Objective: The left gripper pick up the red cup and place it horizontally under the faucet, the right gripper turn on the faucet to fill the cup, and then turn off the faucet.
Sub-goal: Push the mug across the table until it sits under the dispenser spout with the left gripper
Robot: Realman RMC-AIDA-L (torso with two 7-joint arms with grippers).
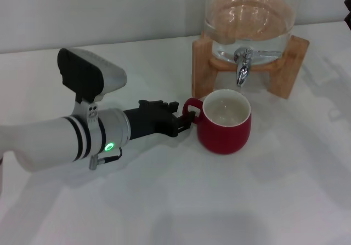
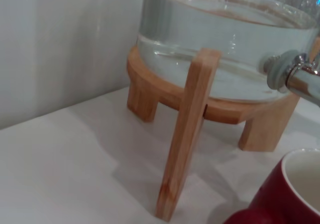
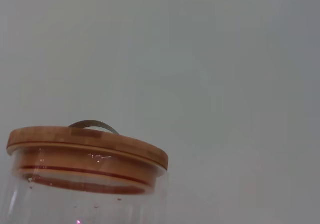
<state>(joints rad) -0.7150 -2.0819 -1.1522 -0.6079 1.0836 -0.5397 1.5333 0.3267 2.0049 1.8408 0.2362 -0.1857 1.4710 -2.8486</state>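
Now the left gripper (image 1: pixel 184 119) is part open at the handle of the red cup (image 1: pixel 225 125), which stands upright on the table (image 1: pixel 164 201) below the faucet (image 1: pixel 244 65). Leave it under the spout and back the gripper away.

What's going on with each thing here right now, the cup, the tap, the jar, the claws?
red cup: upright on the table, empty, below the spout.
faucet: no water seen running from it.
glass jar: partly filled with water, on its wooden stand.
jar lid: on the jar.
left claw: at the cup's handle, on the cup's left.
right claw: just in view at the right edge.
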